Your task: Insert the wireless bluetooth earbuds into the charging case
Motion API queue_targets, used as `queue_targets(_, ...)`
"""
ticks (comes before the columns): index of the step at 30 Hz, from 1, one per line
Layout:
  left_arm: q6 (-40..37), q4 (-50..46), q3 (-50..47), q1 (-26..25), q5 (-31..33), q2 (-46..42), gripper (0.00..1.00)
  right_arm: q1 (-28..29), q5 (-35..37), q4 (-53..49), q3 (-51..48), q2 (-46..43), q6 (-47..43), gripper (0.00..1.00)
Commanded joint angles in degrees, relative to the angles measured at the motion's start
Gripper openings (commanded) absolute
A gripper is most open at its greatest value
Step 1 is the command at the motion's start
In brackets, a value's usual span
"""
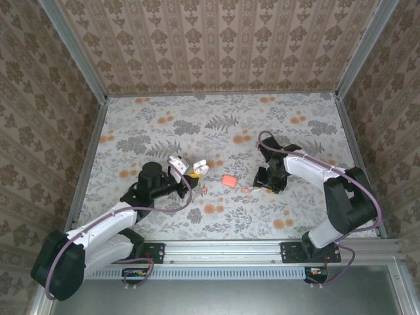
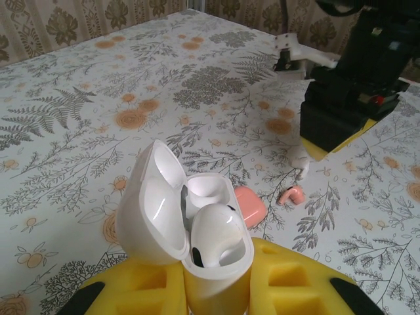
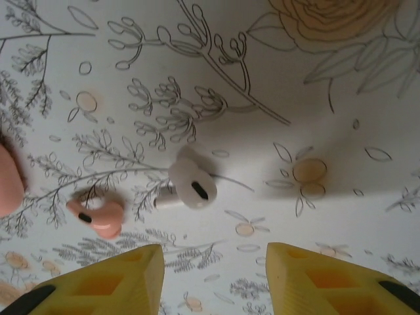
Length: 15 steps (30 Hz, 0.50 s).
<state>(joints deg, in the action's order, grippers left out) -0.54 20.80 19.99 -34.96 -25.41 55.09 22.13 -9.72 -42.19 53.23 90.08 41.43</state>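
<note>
One white earbud (image 2: 213, 233) sits in the nearer well of the white charging case (image 2: 226, 264) in the left wrist view. The well behind it is empty, and the lid (image 2: 154, 203) stands open to the left. The left gripper (image 2: 216, 295) clamps this case between its yellow fingers (image 2: 131, 289). Just behind lies a closed pink case (image 2: 254, 205). Farther off, a loose white earbud (image 2: 300, 161) and a pink earbud (image 2: 292, 194) rest on the cloth.

From the right wrist, the right gripper (image 3: 213, 275) hangs with its yellow fingertips (image 3: 328, 275) well apart and nothing between them, above those two loose earbuds, which lie close together. The pink case's edge shows at the left.

From above, a flowered tablecloth (image 1: 197, 118) covers the table, and damask-papered walls (image 1: 216, 46) enclose three sides. The pink case lies between the two grippers.
</note>
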Motion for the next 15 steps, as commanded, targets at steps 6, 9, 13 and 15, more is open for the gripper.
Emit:
queue_targets(6, -1.13, -0.62, 0.93, -0.29, 0.89, -1.02, 0.07, -0.07, -1.8, 4.5, 0.55, 4.48, 0.85, 0.44)
queue_targets(9, -1.13, -0.8, 0.95, -0.28, 1.06, -0.99, 0.07, -0.06, -1.99, 5.05, 1.26, 5.35, 0.34, 0.43)
queue_targets(13, -1.29, -1.11, 1.32, -0.28, 1.2, -0.97, 0.07, -0.07, -2.3, 5.71, 2.31, 6.41, -0.27, 0.43)
queue_targets(15, -1.39, -1.37, 1.45, -0.28, 1.32, -1.02, 0.07, -0.02, -2.69, 6.37, 2.8, 6.95, -0.54, 0.42)
